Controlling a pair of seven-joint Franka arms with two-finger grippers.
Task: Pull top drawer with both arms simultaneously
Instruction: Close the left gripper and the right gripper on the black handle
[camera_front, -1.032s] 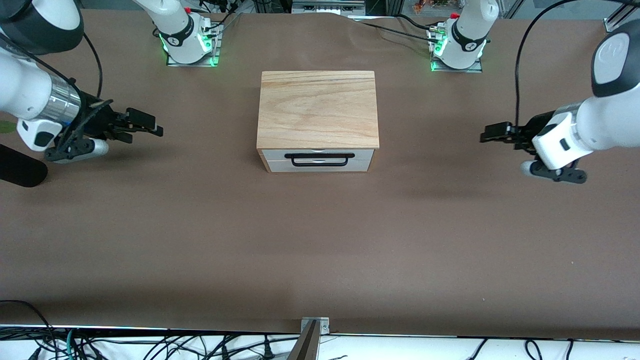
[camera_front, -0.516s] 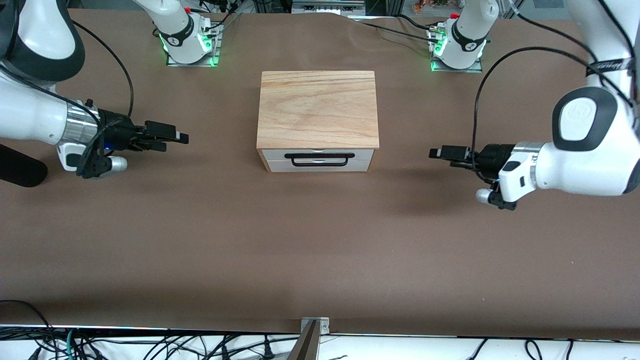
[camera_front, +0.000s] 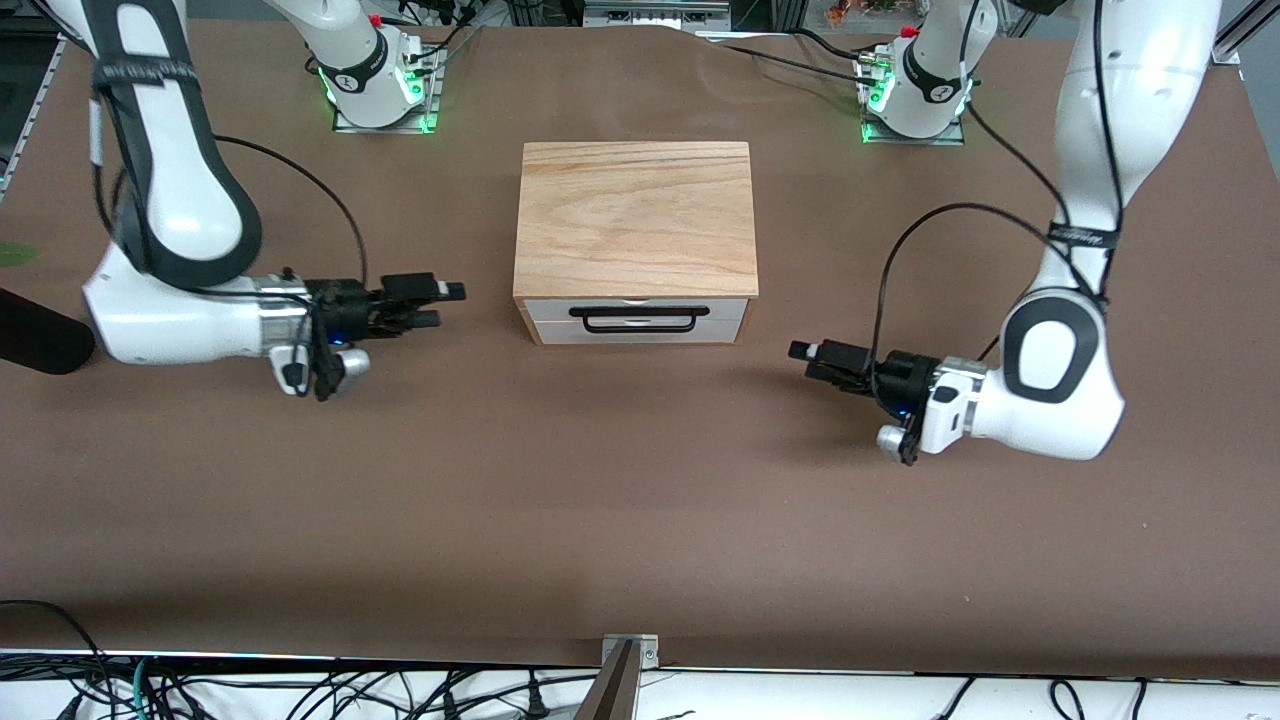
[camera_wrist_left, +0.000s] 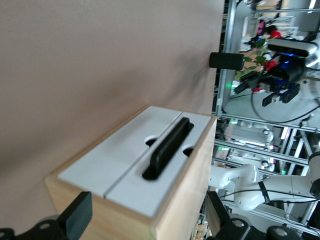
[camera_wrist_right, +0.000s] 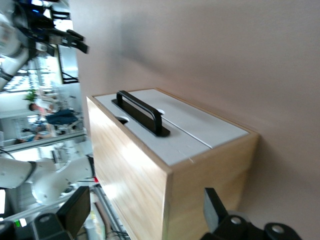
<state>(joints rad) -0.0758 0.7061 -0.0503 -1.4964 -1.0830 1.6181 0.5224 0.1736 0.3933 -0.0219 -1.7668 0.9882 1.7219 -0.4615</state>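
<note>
Flanking the closed cabinet, your two grippers had no contact with it.

You had the wooden cabinet at mid-table, its top drawer shut flush, the black bar handle facing the front camera and untouched. Your right gripper was high over the brown table toward the right arm's end, level with the drawer front, jaws apart and holding nothing. Your left gripper was well above the table toward the left arm's end, clear of the cabinet, jaws likewise apart and holding nothing. Both wrist views showed the handle ahead of the fingers.
</note>
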